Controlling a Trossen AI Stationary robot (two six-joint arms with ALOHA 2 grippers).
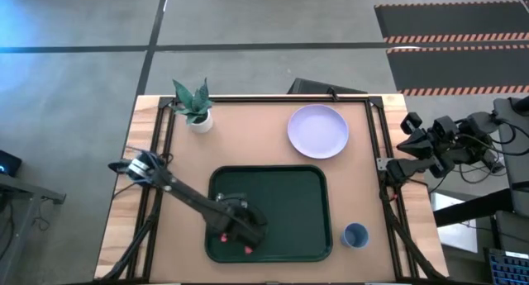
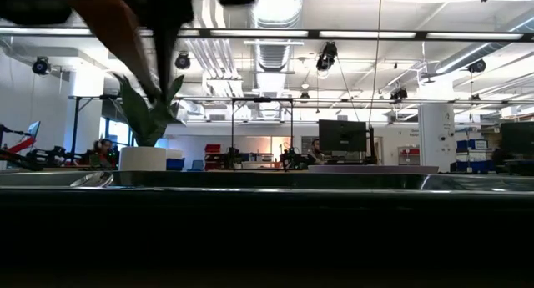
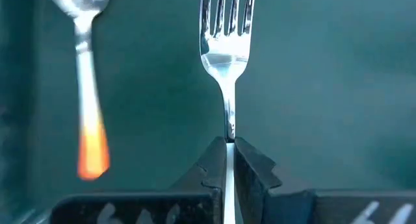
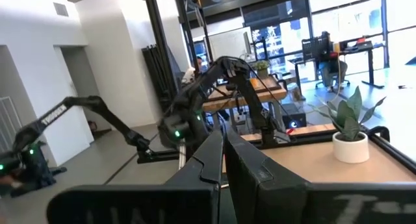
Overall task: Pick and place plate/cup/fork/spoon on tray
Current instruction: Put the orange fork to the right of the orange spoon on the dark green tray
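Clamping the fork by its handle, left gripper low over the tray, near its front left corner, fingers pressed together on the thin shaft. Tines silver and pointing away from the wrist, dark green tray floor behind them. Just beside the fork, apart from it: the spoon, bowl up by the tines' end, red-orange handle trailing back, lying on the tray floor. Seen from above, only red-orange bits showing under the left gripper. Still off the tray: the plate, pale lavender, on the worktop behind the tray's right half; the cup, blue, on the worktop just right of the tray's front right corner. Parked off the worktop's right edge: right gripper, fingers closed together, holding nothing. At the back left corner of the worktop, a white pot with a green plant.
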